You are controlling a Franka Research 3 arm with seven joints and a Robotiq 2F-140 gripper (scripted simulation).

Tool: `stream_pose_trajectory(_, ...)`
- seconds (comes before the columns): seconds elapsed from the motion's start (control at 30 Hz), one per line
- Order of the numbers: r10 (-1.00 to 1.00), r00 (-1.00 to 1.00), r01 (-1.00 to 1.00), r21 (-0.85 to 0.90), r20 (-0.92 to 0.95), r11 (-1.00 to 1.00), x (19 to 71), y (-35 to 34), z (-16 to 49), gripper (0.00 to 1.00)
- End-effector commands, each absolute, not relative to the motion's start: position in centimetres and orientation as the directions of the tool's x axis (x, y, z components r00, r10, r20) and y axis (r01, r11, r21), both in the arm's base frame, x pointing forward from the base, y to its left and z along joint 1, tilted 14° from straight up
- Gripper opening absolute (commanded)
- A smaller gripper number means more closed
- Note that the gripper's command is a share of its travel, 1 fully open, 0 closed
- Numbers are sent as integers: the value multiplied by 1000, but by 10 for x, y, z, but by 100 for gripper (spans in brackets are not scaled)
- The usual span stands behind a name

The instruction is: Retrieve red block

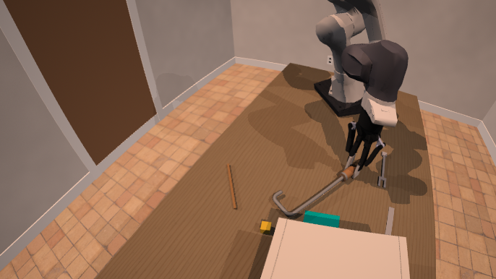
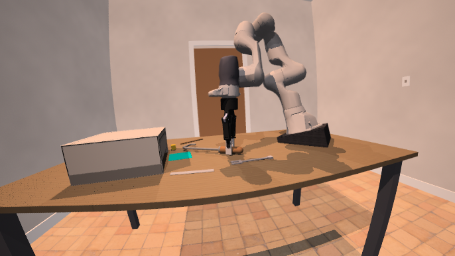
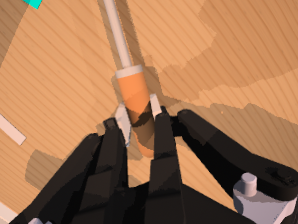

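My gripper (image 1: 353, 169) is shut on the orange handle (image 3: 137, 106) of a grey hooked rod (image 1: 311, 200). The rod lies low over the table and slants from the gripper toward the cabinet (image 1: 336, 251). Its hooked end (image 1: 279, 200) sits just in front of the cabinet's front edge, left of the teal square (image 1: 321, 218). The teal square lies on the table against the cabinet front and is partly covered by it. The red block is hidden in every view. In the exterior view the gripper (image 2: 229, 150) stands upright over the handle.
A small yellow cube (image 1: 265, 225) sits by the cabinet's left front corner. A brown stick (image 1: 231, 186) lies to the left. A grey forked tool (image 1: 382, 170) lies right of the gripper, and a flat grey strip (image 1: 390, 220) lies near the cabinet's right side.
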State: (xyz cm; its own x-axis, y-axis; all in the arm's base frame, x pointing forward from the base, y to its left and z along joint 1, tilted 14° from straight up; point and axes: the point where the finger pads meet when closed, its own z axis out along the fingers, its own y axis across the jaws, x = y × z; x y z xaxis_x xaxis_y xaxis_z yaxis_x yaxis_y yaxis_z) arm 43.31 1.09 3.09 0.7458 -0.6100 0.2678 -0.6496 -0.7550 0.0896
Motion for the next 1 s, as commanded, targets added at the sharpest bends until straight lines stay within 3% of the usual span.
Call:
stream_pose_trajectory(0.0,-440,875,-470,135,205,-872,434,18,31,0)
stream_pose_trajectory(0.97,-39,991,-66,207,131,-976,425,47,23,0)
